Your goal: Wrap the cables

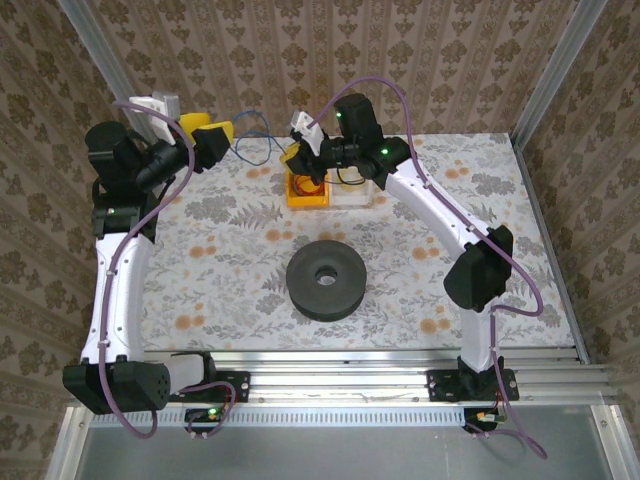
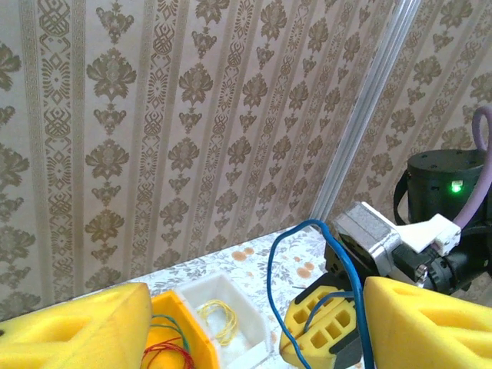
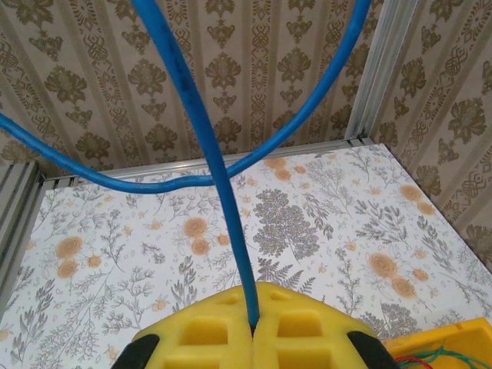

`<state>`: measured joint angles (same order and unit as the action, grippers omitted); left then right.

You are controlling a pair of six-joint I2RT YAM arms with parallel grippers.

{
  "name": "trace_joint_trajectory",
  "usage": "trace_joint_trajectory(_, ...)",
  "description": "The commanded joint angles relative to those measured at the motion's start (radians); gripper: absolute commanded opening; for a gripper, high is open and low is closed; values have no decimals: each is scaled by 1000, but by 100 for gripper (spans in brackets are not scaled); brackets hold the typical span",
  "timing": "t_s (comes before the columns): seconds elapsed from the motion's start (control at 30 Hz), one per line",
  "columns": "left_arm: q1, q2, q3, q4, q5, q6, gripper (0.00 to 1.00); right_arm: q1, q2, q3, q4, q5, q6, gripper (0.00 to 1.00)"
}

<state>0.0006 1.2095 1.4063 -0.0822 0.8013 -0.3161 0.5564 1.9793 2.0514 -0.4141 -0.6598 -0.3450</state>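
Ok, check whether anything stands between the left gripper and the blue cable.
Nothing visible does. In the left wrist view the blue cable loops in open air ahead of the left gripper, whose jaws stand open, and one strand runs close beside one of its fingers. The right gripper is shut on the cable further along.

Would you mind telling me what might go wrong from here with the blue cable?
1. The left pincer stands open with the blue cable running along one finger, not centred; closing may miss it.
2. The right pincer is shut on the cable only at its tip, so a tug might pull it free.
3. The slack loop hangs near the orange bin holding other wires and could snag there.
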Motion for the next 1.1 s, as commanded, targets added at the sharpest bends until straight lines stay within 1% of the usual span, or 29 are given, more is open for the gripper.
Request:
trace_joint_trajectory(0.0, -7, 3, 36, 10, 24, -12, 65, 3, -33, -1, -25, -25, -26, 0)
trace_joint_trajectory(0.13, -22, 17, 35, 5, 19, -10, 60, 8, -38, 1, -37, -26, -37, 0)
trace_joint_trajectory(0.33, -62, 40, 37, -9, 14, 9, 58, 10, -37, 19, -57, -26, -47, 0)
trace_joint_trajectory(0.47, -74, 45, 45, -40, 9, 33, 53, 11, -36, 27, -63, -21, -51, 0)
trace_joint_trajectory(0.57, -74, 38, 45, -59, 1, 48, 43, 12, -39, 26, -64, -17, -55, 0)
trace_joint_trajectory(0.7, -70, 30, 47, -84, -13, 67, 20, 8, -52, 7, -55, -6, -63, 0)
trace_joint_trajectory(0.77, -61, 25, 42, -85, -24, 67, 6, 4, -68, -21, -24, 2, -59, 0)
trace_joint_trajectory(0.8, -55, 21, 38, -85, -31, 66, 2, -1, -80, -42, -1, 5, -55, 0)
trace_joint_trajectory(0.83, -47, 16, 34, -84, -43, 64, 0, -5, -89, -63, 24, 9, -49, 0)
trace_joint_trajectory(0.9, -24, 3, 21, -81, -69, 54, 0, -15, -112, -108, 80, 21, -36, 0)
trace_joint_trajectory(1.07, 61, -34, -6, -68, -119, 12, 0, -37, -161, -239, 235, 82, -15, 0)
